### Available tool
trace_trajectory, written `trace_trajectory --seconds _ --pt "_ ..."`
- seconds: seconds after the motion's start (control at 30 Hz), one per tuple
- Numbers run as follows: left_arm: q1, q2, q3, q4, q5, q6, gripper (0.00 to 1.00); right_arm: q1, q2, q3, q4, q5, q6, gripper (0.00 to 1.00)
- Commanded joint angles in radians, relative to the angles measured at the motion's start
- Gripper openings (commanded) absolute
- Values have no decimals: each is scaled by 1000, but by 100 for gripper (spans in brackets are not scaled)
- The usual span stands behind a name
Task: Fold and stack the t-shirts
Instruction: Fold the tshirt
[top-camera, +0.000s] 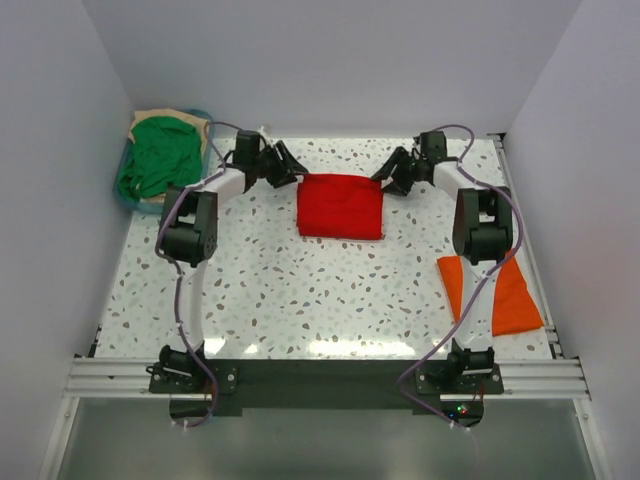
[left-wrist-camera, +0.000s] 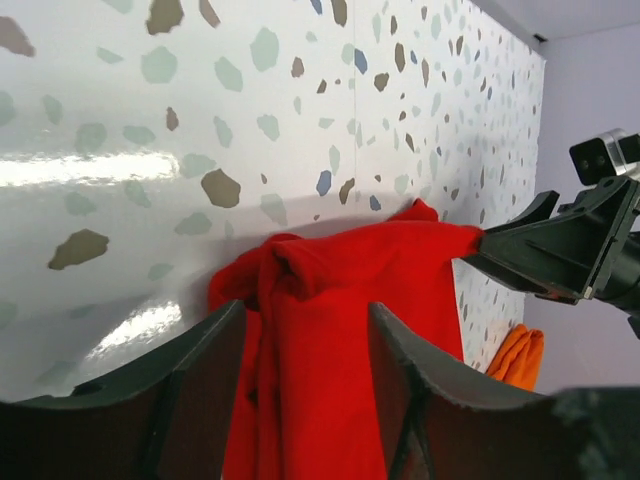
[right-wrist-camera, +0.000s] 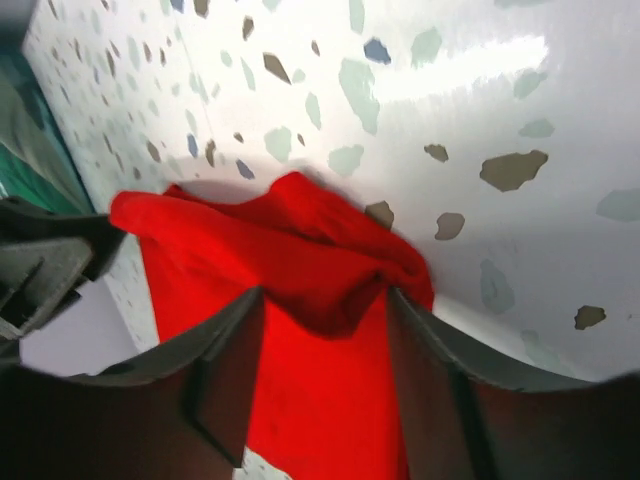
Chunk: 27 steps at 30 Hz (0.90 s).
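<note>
With the red shirt (top-camera: 340, 205) lying folded at the far middle of the counter (top-camera: 290, 290), the left jaws and right jaws stood open at its far corners, gripping nothing, apparently freeing the fold for stacking with the orange shirt (top-camera: 518, 300).

No lettering, label, brand or number was legible in any view; the red t-shirt (top-camera: 340, 205) and speckled desk (top-camera: 300, 290) bore none.

You see the red t-shirt (top-camera: 340, 205) folded square at far centre, the orange t-shirt (top-camera: 515, 295) flat at right, and the green t-shirt (top-camera: 160, 160) crumpled over the tan t-shirt (top-camera: 165, 120).
</note>
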Motion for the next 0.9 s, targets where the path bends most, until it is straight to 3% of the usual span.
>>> trace_trajectory --seconds 0.0,0.1,0.23,0.27,0.33,0.47,0.87 --pt "47 -117 -42 142 19 -6 57 -26 -49 59 64 -4 2 59" --pt "49 -211 -117 119 -42 44 60 -31 -132 12 51 52 -33 63" --pt "8 -324 -240 118 -103 52 52 -20 -264 -119 65 100 -54 63" --pt "-8 -350 -259 112 -129 58 39 0 -316 -181 80 106 -60 63" --pt "-64 -369 -288 76 -177 86 24 29 -362 -272 90 138 -73 63" --pt "-141 -352 -323 52 -220 96 2 120 -408 -363 137 149 -64 61" --pt "-223 -274 -553 69 -300 23 0 180 -348 -602 197 168 -32 45"
